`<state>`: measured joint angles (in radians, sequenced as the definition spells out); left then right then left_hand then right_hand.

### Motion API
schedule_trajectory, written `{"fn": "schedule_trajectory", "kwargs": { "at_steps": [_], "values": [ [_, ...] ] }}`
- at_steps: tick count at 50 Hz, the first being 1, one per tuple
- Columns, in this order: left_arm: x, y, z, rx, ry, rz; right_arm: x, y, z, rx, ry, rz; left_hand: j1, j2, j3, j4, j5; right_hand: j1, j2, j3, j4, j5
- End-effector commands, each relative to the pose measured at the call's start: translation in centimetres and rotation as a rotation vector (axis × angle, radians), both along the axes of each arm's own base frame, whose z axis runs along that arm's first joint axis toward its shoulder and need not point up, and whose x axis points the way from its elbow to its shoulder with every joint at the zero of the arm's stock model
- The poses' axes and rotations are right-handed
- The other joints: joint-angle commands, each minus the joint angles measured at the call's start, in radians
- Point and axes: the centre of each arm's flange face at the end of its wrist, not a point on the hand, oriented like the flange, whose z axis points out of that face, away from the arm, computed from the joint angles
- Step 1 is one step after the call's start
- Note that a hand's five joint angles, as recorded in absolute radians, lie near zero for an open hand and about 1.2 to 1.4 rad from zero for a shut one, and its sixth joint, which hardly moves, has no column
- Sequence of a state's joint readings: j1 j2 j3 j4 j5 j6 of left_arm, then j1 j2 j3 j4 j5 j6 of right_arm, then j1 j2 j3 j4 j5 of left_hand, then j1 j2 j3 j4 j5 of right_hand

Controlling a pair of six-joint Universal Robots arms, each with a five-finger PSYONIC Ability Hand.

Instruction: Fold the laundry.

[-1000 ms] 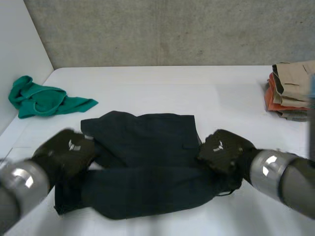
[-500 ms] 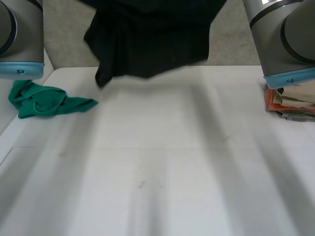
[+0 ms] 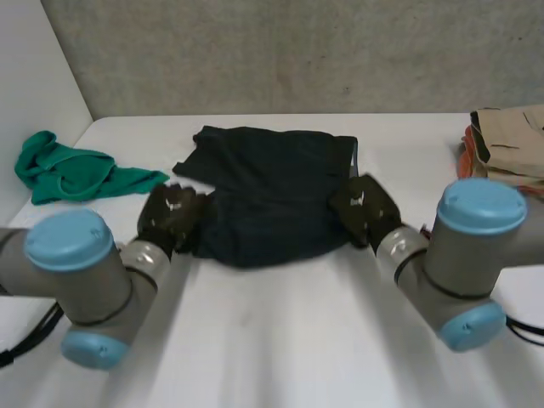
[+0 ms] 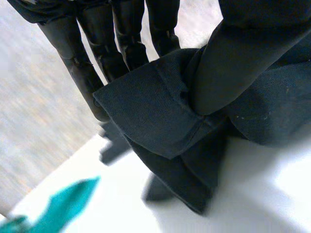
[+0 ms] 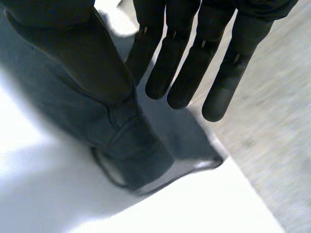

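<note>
Left hand (image 4: pixel 243 58): the thumb was clamped down on a folded, hemmed edge of the dark navy woven garment (image 4: pixel 160 121), with the straight fingers (image 4: pixel 97 53) backing it from the other side, so a proper pinch. The right hand (image 5: pixel 82 53) looked like the same deal on the opposite edge. Its thumb sat on a stitched hem and its fingers (image 5: pixel 194 63) were straight and close together just past it, though I couldn't quite tell how much cloth was between them.

Out from the fingers, the garment was held up over the white table (image 3: pixel 280 340) between the two hands, bunched nearest the left fingers.

My guess on handling: soft and limp, medium weight, not slippery, nothing to break. It'd sag in the middle if lifted by one side, so I'd grab both sides at once, on the thicker hems or corners.

No brand, label or readable writing on it. The pale marks on the backs of the hands were too small to read.

Well beyond the left fingers sat a crumpled green cloth (image 3: pixel 72 174). Out past the right fingers was a stack of folded tan and orange clothes (image 3: pixel 506 157).
</note>
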<state>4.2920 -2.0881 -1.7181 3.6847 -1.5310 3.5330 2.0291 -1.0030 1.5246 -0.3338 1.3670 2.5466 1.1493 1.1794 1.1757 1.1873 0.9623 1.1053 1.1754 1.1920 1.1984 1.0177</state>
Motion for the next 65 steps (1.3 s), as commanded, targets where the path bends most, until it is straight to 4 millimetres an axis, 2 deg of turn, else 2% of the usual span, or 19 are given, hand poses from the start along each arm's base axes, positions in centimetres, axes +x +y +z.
{"fn": "schedule_trajectory", "kwargs": {
  "at_steps": [1, 3, 6, 14, 24, 28, 31, 32, 34, 35, 39, 42, 47, 51, 52, 56, 58, 61, 65],
  "values": [
    [0.8, 1.7, -0.4, 0.074, -0.068, -0.004, -0.6, 1.0, -1.1, 0.059, 0.042, -0.008, -0.201, -0.231, -0.228, -0.239, -0.189, 0.241, 0.171, 0.154, 0.148, 0.154],
    [1.2, 2.4, 0.2, 0.109, -0.086, -0.002, -0.9, 1.1, -0.6, 0.078, 0.022, -0.029, -0.345, -0.375, -0.371, -0.383, -0.332, -0.156, -0.226, -0.243, -0.249, -0.243],
    [1.8, 3.3, 0.6, 0.155, -0.108, 0.006, -1.8, 1.0, 0.0, 0.116, -0.01, -0.08, -0.43, -0.461, -0.457, -0.468, -0.418, -0.314, -0.384, -0.4, -0.407, -0.401],
    [2.8, 3.0, 0.6, 0.184, -0.105, 0.023, -3.5, 0.5, 0.9, 0.21, -0.096, -0.156, -0.37, -0.4, -0.396, -0.408, -0.357, -0.449, -0.519, -0.536, -0.542, -0.536],
    [2.6, 1.2, -1.3, 0.18, -0.119, 0.0, -2.8, 0.0, -0.5, 0.173, -0.011, -0.083, -0.337, -0.367, -0.363, -0.375, -0.325, -0.543, -0.613, -0.63, -0.636, -0.63],
    [2.7, 0.6, -1.6, 0.168, -0.133, -0.001, -2.0, -0.6, -1.5, 0.166, 0.002, -0.064, -0.293, -0.323, -0.319, -0.331, -0.281, -0.526, -0.596, -0.612, -0.619, -0.613],
    [2.6, 0.3, -1.7, 0.154, -0.125, -0.013, -1.4, -1.0, -2.1, 0.163, 0.001, -0.053, -0.129, -0.159, -0.155, -0.167, -0.116, -0.4, -0.47, -0.486, -0.493, -0.487],
    [2.6, 0.2, -1.7, 0.149, -0.122, -0.017, -1.3, -1.1, -2.3, 0.165, 0.002, -0.05, -0.085, -0.115, -0.111, -0.123, -0.072, -0.338, -0.408, -0.425, -0.431, -0.425],
    [2.5, 0.2, -1.8, 0.138, -0.113, -0.033, -1.1, -1.4, -2.5, 0.162, 0.001, -0.049, 0.219, 0.189, 0.193, 0.181, 0.232, 0.089, 0.019, 0.002, -0.004, 0.002],
    [2.5, 0.2, -1.8, 0.135, -0.115, -0.033, -1.1, -1.4, -2.5, 0.159, 0.001, -0.05, 0.247, 0.217, 0.22, 0.209, 0.259, 0.289, 0.219, 0.202, 0.196, 0.202],
    [2.8, 0.9, -1.5, 0.139, -0.128, -0.028, -1.2, -1.1, -2.7, 0.171, 0.013, -0.047, 0.247, 0.217, 0.221, 0.209, 0.259, 0.291, 0.221, 0.204, 0.198, 0.204],
    [3.5, 2.7, -0.6, 0.175, -0.178, -0.018, -1.8, 0.1, -2.1, 0.19, 0.058, -0.039, 0.247, 0.217, 0.221, 0.209, 0.259, 0.291, 0.221, 0.204, 0.198, 0.204],
    [4.7, 7.9, 1.9, 0.27, -0.311, -0.072, -4.1, 3.0, 0.5, 0.215, 0.247, -0.014, 0.247, 0.217, 0.221, 0.209, 0.259, 0.291, 0.221, 0.204, 0.198, 0.204],
    [6.1, 12.8, 3.7, 0.413, -0.444, -0.137, -7.0, 6.7, 1.7, 0.374, 0.439, 0.023, 0.247, 0.217, 0.221, 0.209, 0.259, 0.291, 0.221, 0.204, 0.198, 0.204],
    [6.4, 13.7, 4.0, 0.45, -0.467, -0.15, -8.0, 8.6, 2.1, 0.459, 0.5, 0.061, 0.247, 0.217, 0.221, 0.209, 0.259, 0.291, 0.221, 0.204, 0.198, 0.204],
    [7.1, 16.4, 5.1, 0.571, -0.533, -0.204, -9.0, 11.5, 2.6, 0.555, 0.579, 0.159, 0.247, 0.217, 0.221, 0.209, 0.259, 0.291, 0.221, 0.204, 0.198, 0.204],
    [7.0, 16.7, 5.5, 0.586, -0.538, -0.221, -8.8, 11.5, 2.9, 0.515, 0.571, 0.184, 0.247, 0.217, 0.221, 0.209, 0.259, 0.291, 0.221, 0.204, 0.198, 0.204],
    [6.1, 15.6, 6.1, 0.522, -0.514, -0.233, -8.1, 10.3, 3.4, 0.445, 0.498, 0.176, 0.247, 0.217, 0.221, 0.209, 0.259, 0.291, 0.221, 0.204, 0.198, 0.204],
    [4.4, 11.6, 6.7, 0.372, -0.453, -0.195, -6.7, 7.2, 4.1, 0.384, 0.325, 0.09, 0.247, 0.217, 0.221, 0.209, 0.259, 0.291, 0.221, 0.204, 0.198, 0.204]
  ]
}}
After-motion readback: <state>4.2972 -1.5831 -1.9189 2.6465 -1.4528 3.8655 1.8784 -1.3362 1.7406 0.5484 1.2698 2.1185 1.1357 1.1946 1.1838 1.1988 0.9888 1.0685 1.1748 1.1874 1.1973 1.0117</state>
